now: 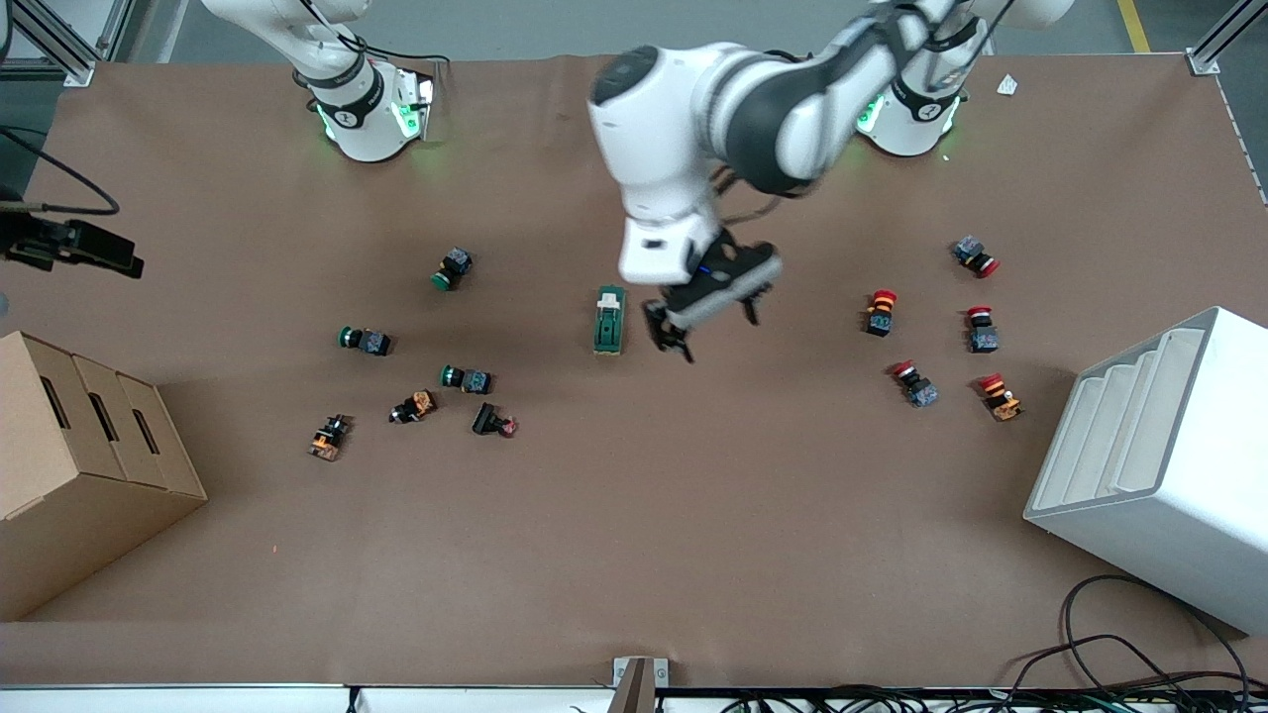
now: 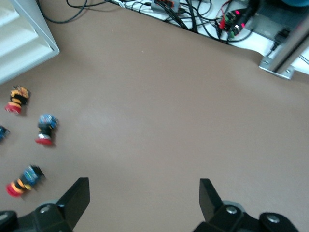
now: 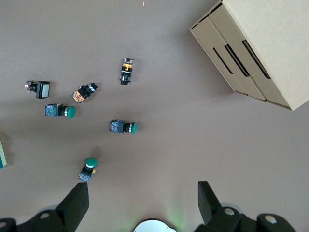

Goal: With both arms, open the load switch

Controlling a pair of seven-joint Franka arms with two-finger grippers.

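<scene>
Front view, load switch (image 1: 609, 320): one, dark green with a white end, lying mid-table on the brown table (image 1: 634, 555).
Green-capped push buttons (image 1: 364, 340): three, toward the right arm's end.
Red-capped push buttons (image 1: 883, 310): five, toward the left arm's end.
Other small parts (image 1: 330, 436): three, nearer the camera than the green ones.
Cardboard box (image 1: 79, 465): one.
White rack (image 1: 1159, 465): one.
Left gripper (image 1: 708, 322): fingers spread, empty, arm bent down well above the table just beside the switch.
Right gripper (image 3: 142, 203): fingers spread, empty, raised high above the table; arm moves slowly.
</scene>
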